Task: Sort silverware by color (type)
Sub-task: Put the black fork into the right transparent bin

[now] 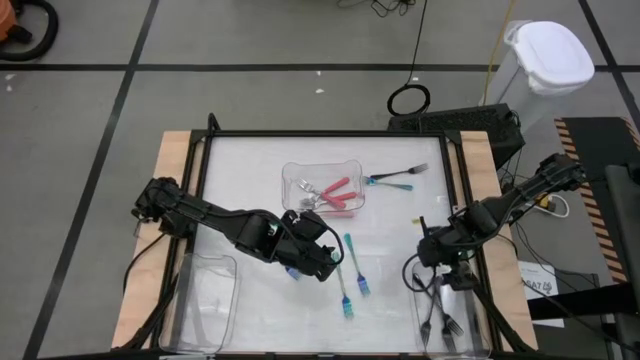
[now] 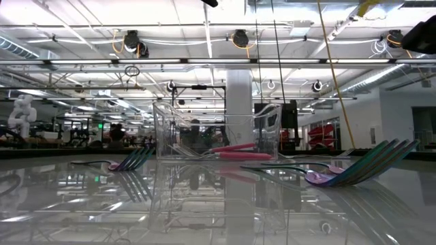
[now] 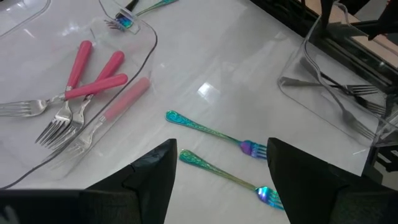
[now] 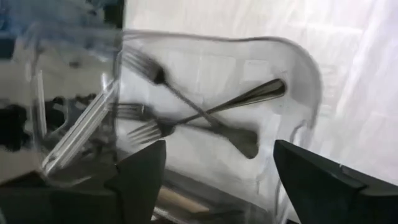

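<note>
Our right gripper [image 4: 214,171] hangs open above the clear tray [image 4: 298,68] holding grey forks [image 4: 186,106]. Our left gripper [image 3: 217,174] spreads open over two teal forks [image 3: 214,132].

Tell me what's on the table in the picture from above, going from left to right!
Empty clear tray → left hand → two teal forks on the table → middle tray with pink forks → a teal fork and a dark grey fork near the back → right hand, open over the tray of grey forks.
</note>
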You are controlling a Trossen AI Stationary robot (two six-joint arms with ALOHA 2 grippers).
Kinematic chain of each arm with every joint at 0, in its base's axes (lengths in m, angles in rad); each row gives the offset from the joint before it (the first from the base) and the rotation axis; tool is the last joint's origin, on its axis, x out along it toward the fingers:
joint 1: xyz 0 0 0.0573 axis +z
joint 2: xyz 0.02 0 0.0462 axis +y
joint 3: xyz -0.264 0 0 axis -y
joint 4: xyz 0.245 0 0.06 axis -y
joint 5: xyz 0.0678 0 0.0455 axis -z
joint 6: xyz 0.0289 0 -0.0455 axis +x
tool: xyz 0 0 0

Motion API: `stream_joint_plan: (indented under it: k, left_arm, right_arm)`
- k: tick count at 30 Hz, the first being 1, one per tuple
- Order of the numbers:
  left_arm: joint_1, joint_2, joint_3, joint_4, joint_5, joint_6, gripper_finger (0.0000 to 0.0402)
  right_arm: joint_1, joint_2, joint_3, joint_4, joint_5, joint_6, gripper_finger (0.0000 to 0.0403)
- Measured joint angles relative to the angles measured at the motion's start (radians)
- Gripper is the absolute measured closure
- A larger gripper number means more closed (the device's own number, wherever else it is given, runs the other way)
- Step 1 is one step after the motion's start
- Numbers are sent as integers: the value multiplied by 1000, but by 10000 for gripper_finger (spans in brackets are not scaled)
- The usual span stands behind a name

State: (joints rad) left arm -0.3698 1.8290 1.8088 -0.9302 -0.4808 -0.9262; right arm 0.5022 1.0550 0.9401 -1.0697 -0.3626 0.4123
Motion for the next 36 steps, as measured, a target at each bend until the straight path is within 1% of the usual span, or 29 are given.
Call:
stream_joint_plan:
  k: [5,8,15,20,23,28,30,31,36]
  left_arm:
    - [0,0,0,0,0,0,153]
    - [0,0,0,0,0,1,153]
    - [0,0,0,0,1,17,153]
    - [-1,0,0,0,1,18,153]
    - [-1,0,0,0,2,18,153]
    - [-1,0,0,0,2,33,153]
    - [-1,0,0,1,2,47,153]
    - [-1,0,0,1,2,52,153]
    - [-1,0,0,1,7,53,153]
  right_arm:
    - [0,0,0,44,3,100,104]
    - [0,0,0,89,40,182,104]
    - [0,0,0,247,221,405,103]
    - [0,0,0,338,333,529,103]
    - [-1,0,0,375,419,593,103]
    - [-33,0,0,484,586,597,103]
    - [-56,0,0,519,633,595,103]
    - [-69,0,0,532,649,595,103]
    - [-137,4,0,543,659,582,103]
